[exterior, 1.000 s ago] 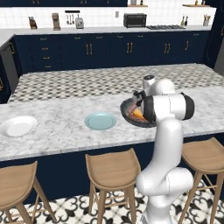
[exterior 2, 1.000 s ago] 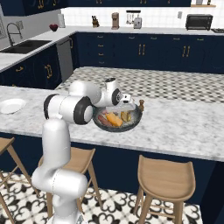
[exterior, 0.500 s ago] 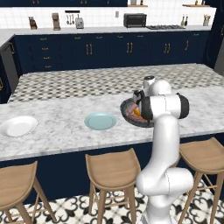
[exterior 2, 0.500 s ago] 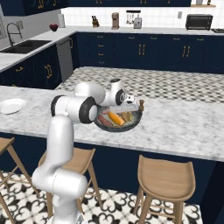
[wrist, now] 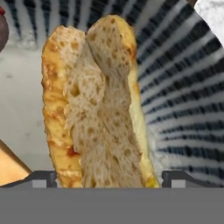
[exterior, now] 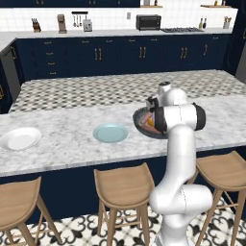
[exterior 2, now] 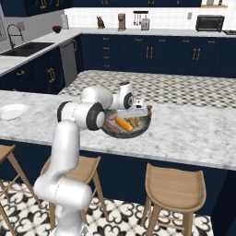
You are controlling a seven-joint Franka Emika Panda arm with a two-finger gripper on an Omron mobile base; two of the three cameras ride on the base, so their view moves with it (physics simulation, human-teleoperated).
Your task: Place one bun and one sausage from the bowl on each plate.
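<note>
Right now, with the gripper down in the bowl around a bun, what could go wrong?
1. The bun lies between the fingertips, and the jaws are wide apart; a loose closure could let it slip.
2. Another piece lies close beside one fingertip and could be nudged or pinched.
3. The bowl sits near the counter edge; a push could shift it.

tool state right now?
Tool: open, fingertips on either side of the bun in the bowl, not clamped yet.
</note>
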